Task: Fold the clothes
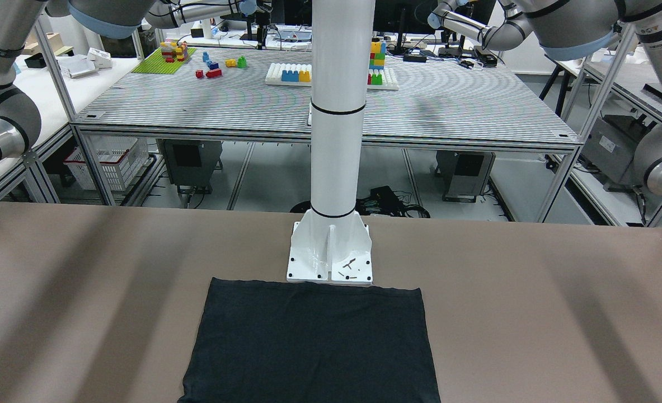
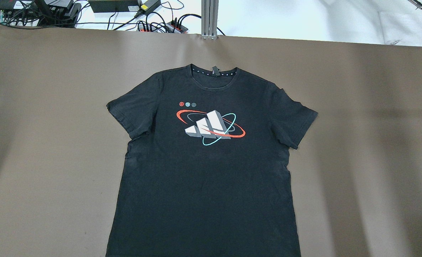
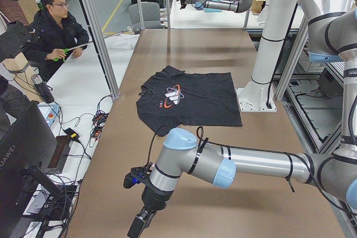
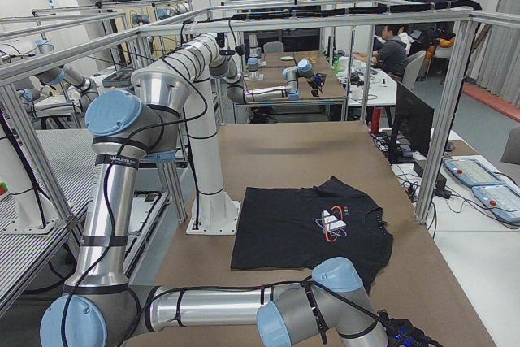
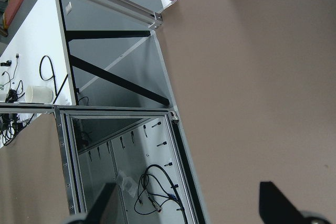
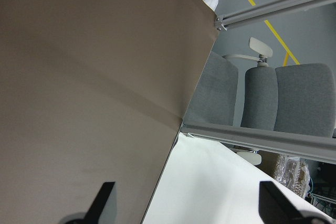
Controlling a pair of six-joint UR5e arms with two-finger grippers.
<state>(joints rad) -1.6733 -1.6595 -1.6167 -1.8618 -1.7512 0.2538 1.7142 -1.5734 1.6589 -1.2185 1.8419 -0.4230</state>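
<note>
A black shirt (image 2: 207, 178) lies flat in the middle of the brown table (image 2: 36, 107). Its front faces up, so you can see a picture in red, white and blue on the chest. The two short sleeves are spread out to the sides. The neck is on the side far from the robot. The bottom edge lies right at the foot of the white pillar (image 1: 336, 112).

The left arm (image 3: 251, 163) reaches out high over the table's left end. It bends down at the wrist, so the left gripper (image 5: 191, 205) points down. Its two fingers (image 5: 105, 203) are wide apart and hold nothing. Its camera looks at bare table and the table's edge, with a metal frame and cables past it.

The right arm (image 4: 227, 306) reaches out high over the table's right end. The right gripper (image 6: 189, 205) has its fingers (image 6: 275, 203) wide apart too, with nothing in them. Its camera sees bare table, the table's edge and grey chairs (image 6: 262, 98) beyond.

Both grippers are well apart from the shirt, one at each end of the table, with the shirt between them.
</note>
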